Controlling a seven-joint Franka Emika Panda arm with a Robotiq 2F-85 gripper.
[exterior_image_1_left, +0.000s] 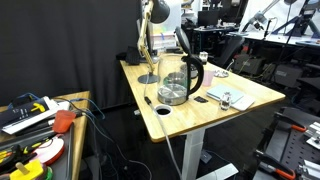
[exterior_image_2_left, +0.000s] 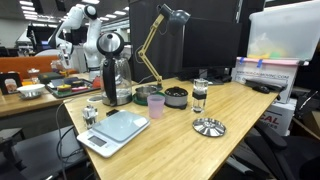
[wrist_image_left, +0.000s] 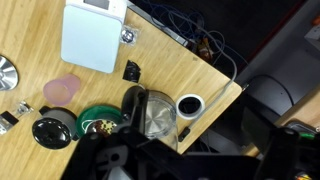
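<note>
Cluttered lab benches and monitors ring a light wooden desk. Near one edge of it the glass kettle stands upright with its black handle, beside a brass desk lamp.

We judge this to be the approach. The gripper hangs high over the desk, its jaws spread as wide as they go and holding nothing. In the wrist view the kettle sits just ahead of the dark fingers, close to the left one, yet well below them and untouched.

A grasp from here would, in our view, call for a long descent and a wrist turn to set the jaws across the handle, which we cannot make out sharply from above.

Around the kettle lie a white scale, a green bowl, a pink cup and, just beside its base, a round cable hole.
</note>
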